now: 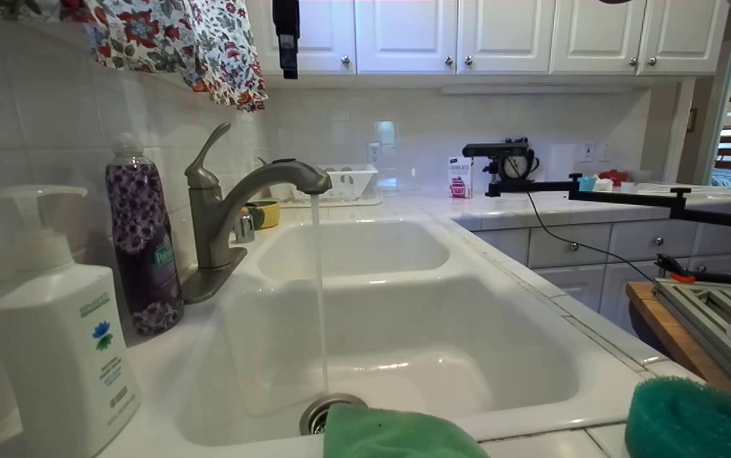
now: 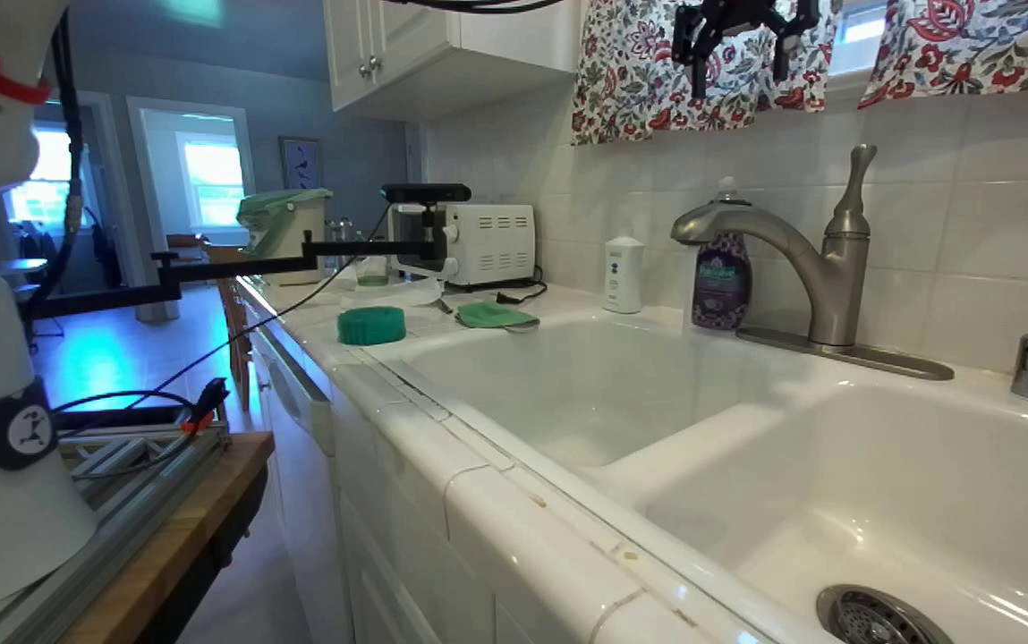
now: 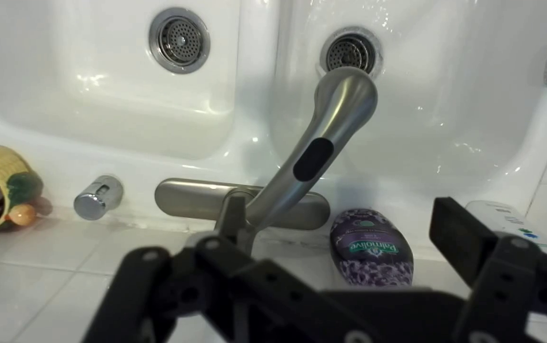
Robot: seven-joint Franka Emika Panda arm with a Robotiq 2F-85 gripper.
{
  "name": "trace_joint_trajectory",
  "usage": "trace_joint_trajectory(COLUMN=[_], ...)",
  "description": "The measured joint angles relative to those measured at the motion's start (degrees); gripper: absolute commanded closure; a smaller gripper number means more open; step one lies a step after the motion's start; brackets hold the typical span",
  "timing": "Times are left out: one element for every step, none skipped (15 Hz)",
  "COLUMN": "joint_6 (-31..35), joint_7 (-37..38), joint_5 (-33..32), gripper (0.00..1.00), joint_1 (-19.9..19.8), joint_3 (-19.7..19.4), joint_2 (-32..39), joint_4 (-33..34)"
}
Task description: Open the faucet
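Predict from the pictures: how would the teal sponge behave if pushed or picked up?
The teal sponge would probably squash when gripped, given its coarse, porous texture. That airy look suggests it's light, unless soaked. Low and broad, it would likely slide rather than tip.

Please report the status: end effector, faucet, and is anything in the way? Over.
End effector open, empty. Faucet running, lever up. Purple bottle beside faucet, not blocking lever.

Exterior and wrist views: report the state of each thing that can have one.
Brushed grey metal faucet: running
Black two-fingered claw: open, holding nothing
White pump soap dispenser: upright
Purple patterned plastic bottle: upright
White overhead cabinet doors: shut
White drawers with round knobs: shut
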Motion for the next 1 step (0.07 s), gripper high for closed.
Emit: trace_joint_trajectory(joint_6=[0.00], joint_7=[0.00], joint_5=[0.00], gripper=[0.00], joint_1=[0.00], joint_3=[0.00], joint_2=[0.00], joint_4=[0.00])
